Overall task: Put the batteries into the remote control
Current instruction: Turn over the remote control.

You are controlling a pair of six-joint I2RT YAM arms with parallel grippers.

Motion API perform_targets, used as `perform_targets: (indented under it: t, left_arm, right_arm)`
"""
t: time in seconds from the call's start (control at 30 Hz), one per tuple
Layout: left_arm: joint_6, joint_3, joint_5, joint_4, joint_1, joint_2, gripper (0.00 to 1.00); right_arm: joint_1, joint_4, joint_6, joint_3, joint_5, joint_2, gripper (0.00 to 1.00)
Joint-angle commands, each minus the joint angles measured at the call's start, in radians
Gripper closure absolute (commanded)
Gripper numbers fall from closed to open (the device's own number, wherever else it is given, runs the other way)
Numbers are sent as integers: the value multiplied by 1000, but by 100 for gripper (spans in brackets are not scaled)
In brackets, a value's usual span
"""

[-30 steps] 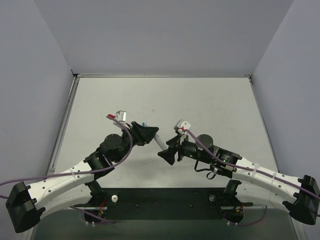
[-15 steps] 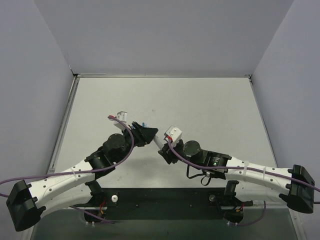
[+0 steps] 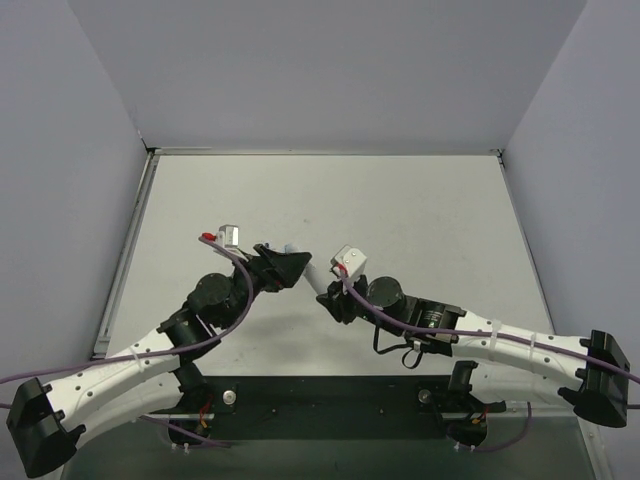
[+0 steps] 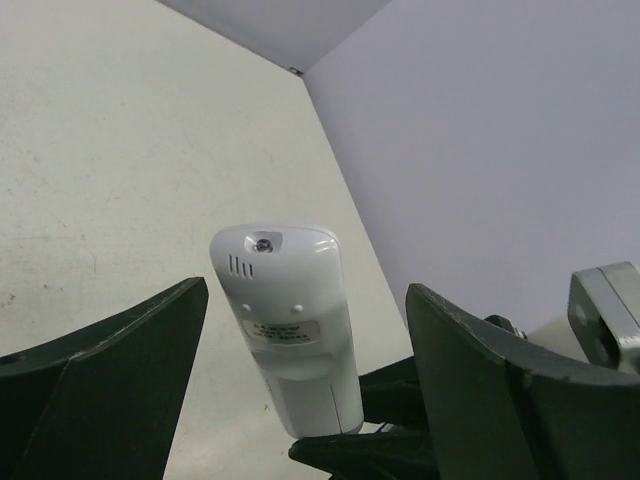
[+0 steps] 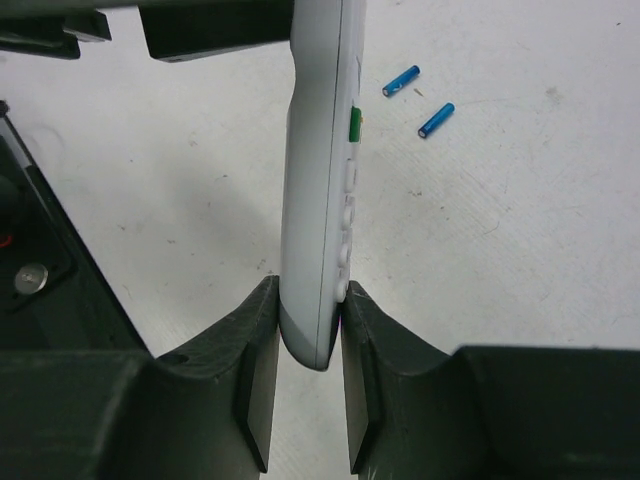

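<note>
Both arms [image 3: 130, 360] angle inward; right claw [image 5: 308, 300] pinches the remote control [image 5: 318, 180], left claw [image 4: 307, 290] gapes wide around it.

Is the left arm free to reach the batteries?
Probably yes: the left gripper is open, touching nothing; the right gripper alone clamps the remote, and both batteries lie uncovered on the table.

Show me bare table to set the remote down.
Far half of the table, from the back wall down to the arms, is bare. So is the side beyond the right end effector. Crowded: the centre, where the left end effector brackets the remote, batteries nearby.
</note>
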Motion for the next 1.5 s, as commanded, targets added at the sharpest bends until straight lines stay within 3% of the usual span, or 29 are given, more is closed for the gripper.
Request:
perform_targets:
  t: [0.0, 0.13, 0.17, 0.3, 0.73, 1.1, 1.33, 1.47]
  left_arm:
    - [67, -53, 125, 148, 73, -91, 7]
    - [24, -139, 324, 284, 257, -145, 5]
    - [14, -156, 425, 350, 288, -150, 5]
    - [-43, -194, 588, 511, 368, -116, 5]
    - [-246, -236, 708, 962, 368, 74, 8]
    - [-232, -223, 704, 1016, 308, 97, 13]
    - [-229, -237, 659, 998, 307, 68, 31]
    - [-206, -246, 621, 940, 308, 28, 62]
  right_arm:
    - [-55, 9, 112, 44, -114, -70, 100]
    - [-140, 24, 188, 38, -311, -97, 100]
    - [-164, 29, 204, 40, -341, -102, 100]
    - [-201, 90, 257, 34, -492, -104, 100]
    - [-243, 302, 440, 14, -707, -55, 100]
    - [-244, 383, 495, 3, -734, -18, 100]
    - [-252, 395, 512, -5, -747, -13, 100]
    - [-253, 386, 512, -2, -757, -2, 100]
